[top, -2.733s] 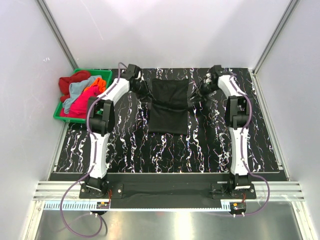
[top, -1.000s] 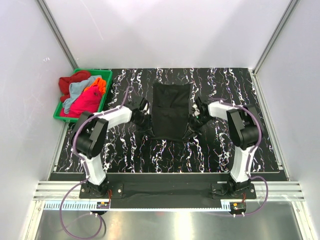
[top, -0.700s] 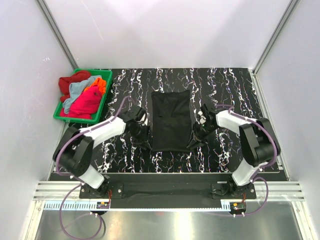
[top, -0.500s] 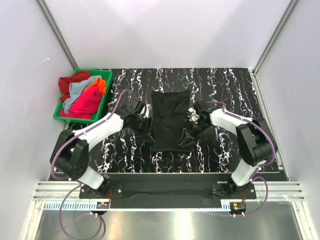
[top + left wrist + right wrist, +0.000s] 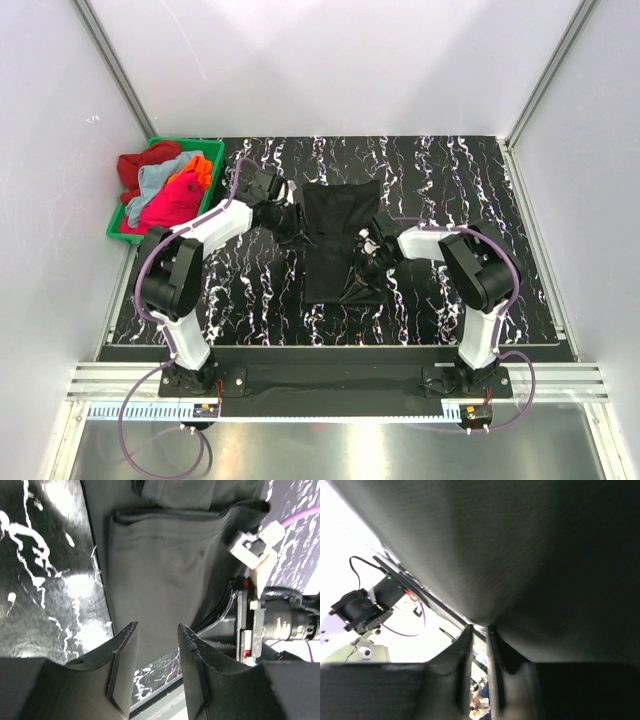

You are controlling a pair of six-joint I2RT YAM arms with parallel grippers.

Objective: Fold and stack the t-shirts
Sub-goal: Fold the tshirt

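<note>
From above, a black table (image 5: 480,200) veined with white fills the floor of a booth with plain white walls and bare metal posts in the far corners. The two arms rise from a metal rail at the near edge.

A single green bin (image 5: 200,145) sits at the far left corner of the table. It holds four crumpled t-shirts: a red t-shirt (image 5: 133,168) spilling over its far left rim, a light blue t-shirt (image 5: 160,180), an orange t-shirt (image 5: 200,168) and a magenta t-shirt (image 5: 170,205) nearest the arms.

A fifth, the black t-shirt (image 5: 335,225), lies partly folded as a tall rectangle in the middle of the table, well apart from the bin. The left gripper (image 5: 291,224) is at its far left edge. The right gripper (image 5: 362,270) is over its near right part, where the cloth is bunched up off the surface.

The left wrist camera looks down along the left gripper (image 5: 156,645). Its fingers stand apart with dark cloth showing in the gap, and nothing is pinched. The black t-shirt (image 5: 160,560) lies beyond in a doubled layer, its folded edge running across. A strip of the veined table (image 5: 45,580) shows on one side and the right arm (image 5: 280,620) on the other.

In the right wrist view, the black t-shirt (image 5: 520,555) covers about the upper right half of the frame from close up. It narrows to a fold that runs down into the right gripper (image 5: 479,650), whose fingers are drawn almost together on it. Under the raised cloth bright light, a purple cable (image 5: 405,625) and black equipment show.
</note>
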